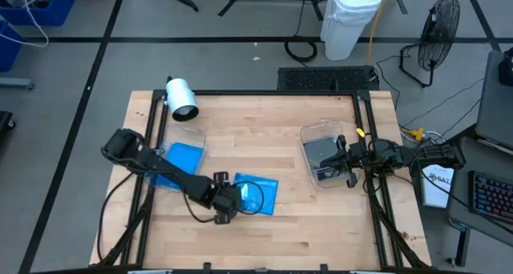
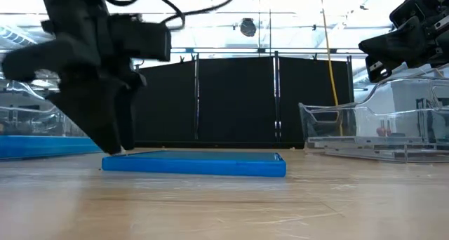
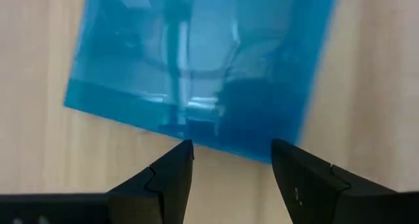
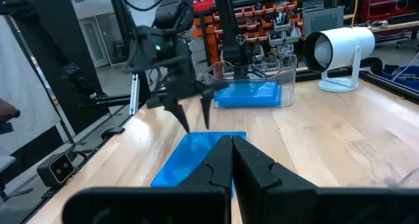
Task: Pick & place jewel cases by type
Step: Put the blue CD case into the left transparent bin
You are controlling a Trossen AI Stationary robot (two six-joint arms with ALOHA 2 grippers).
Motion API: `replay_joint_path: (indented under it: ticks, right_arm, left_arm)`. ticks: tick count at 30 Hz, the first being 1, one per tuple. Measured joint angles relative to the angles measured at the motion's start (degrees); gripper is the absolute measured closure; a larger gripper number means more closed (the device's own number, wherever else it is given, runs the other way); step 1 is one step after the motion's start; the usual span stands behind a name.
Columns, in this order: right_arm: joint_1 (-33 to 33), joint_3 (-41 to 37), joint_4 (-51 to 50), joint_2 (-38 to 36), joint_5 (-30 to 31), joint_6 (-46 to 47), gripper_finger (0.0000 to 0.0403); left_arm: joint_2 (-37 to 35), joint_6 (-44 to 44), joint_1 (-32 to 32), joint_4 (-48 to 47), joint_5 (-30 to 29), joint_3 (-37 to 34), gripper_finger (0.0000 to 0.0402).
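Table: wooden, two clear tubs. Blue jewel case is lying flat mid-table. My left gripper is hovering at its left edge, jaws open, holding nothing. I'm judging: straddle the edge squarely, then close. My right gripper is waiting closed over the right tub.

Grey floor crossed by dark tape lines, white bin beyond the table's far edge, black fan off its far right corner, blue crates far left, keyboard on the right, red-binned shelving, bright ceiling lights.
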Motion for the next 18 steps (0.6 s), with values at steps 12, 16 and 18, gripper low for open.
replay_joint_path:
  ticks: [12,16,18]
  right_arm:
    - [0.0,0.0,0.0,0.0,0.0,0.0,0.0403]
    - [0.0,0.0,0.0,0.0,0.0,0.0,0.0403]
    - [0.0,0.0,0.0,0.0,0.0,0.0,0.0403]
  left_arm:
    - [1.5,3.2,3.7,0.5,0.8,0.2,0.0192]
    - [2.4,-0.5,4.9,1.1,4.7,-1.0,0.0192]
    - [2.8,-1.8,5.1,2.0,5.6,-2.2,0.0192]
